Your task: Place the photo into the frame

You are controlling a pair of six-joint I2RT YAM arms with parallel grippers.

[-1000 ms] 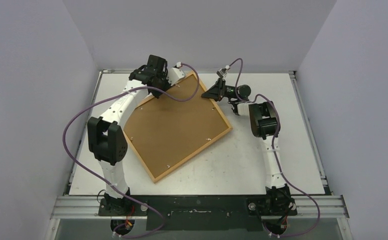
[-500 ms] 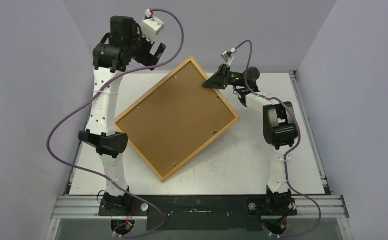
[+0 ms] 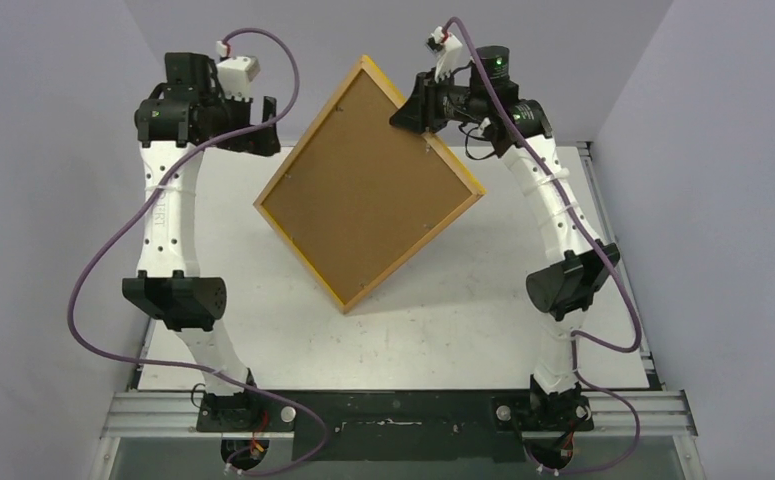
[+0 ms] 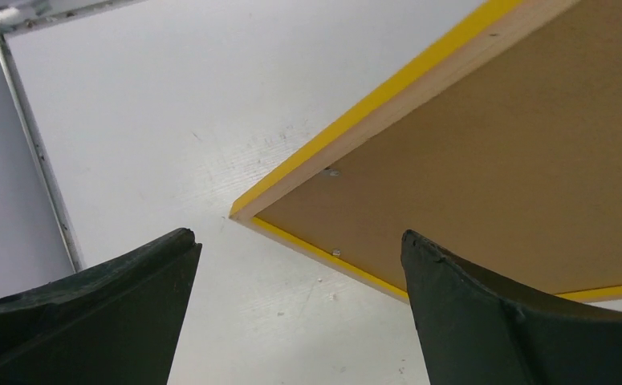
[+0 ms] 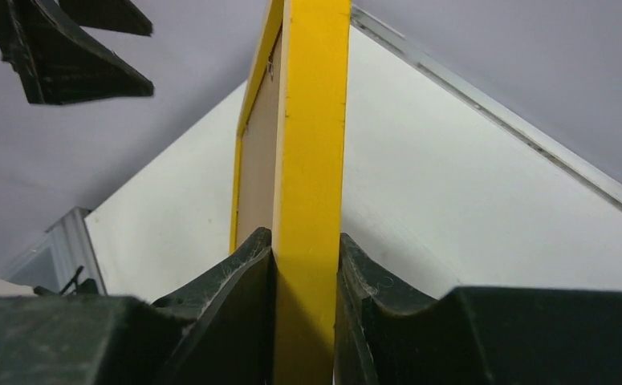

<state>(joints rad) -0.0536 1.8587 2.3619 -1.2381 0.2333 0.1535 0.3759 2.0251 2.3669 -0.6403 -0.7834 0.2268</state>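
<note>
- The right gripper point(image 5: 307, 250), upper right in the top view, clamps its jaws on the yellow edge of the frame point(image 3: 303, 258).
- The frame hangs tilted at centre, its brown backing panel point(image 3: 368, 195) facing the camera.
- Its lowest corner seems clear of the table point(image 3: 463, 330), though I cannot be sure.
- The left gripper point(image 4: 295, 237), upper left, has its jaws wide apart and holds nothing.

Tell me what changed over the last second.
The left gripper let go of the thin rectangular yellow-fronted frame and rose away, open. The right gripper swung the frame up from nearly flat to steeply tilted. Unchanged: the right gripper's grip, the brown fibreboard backing facing the camera.
</note>
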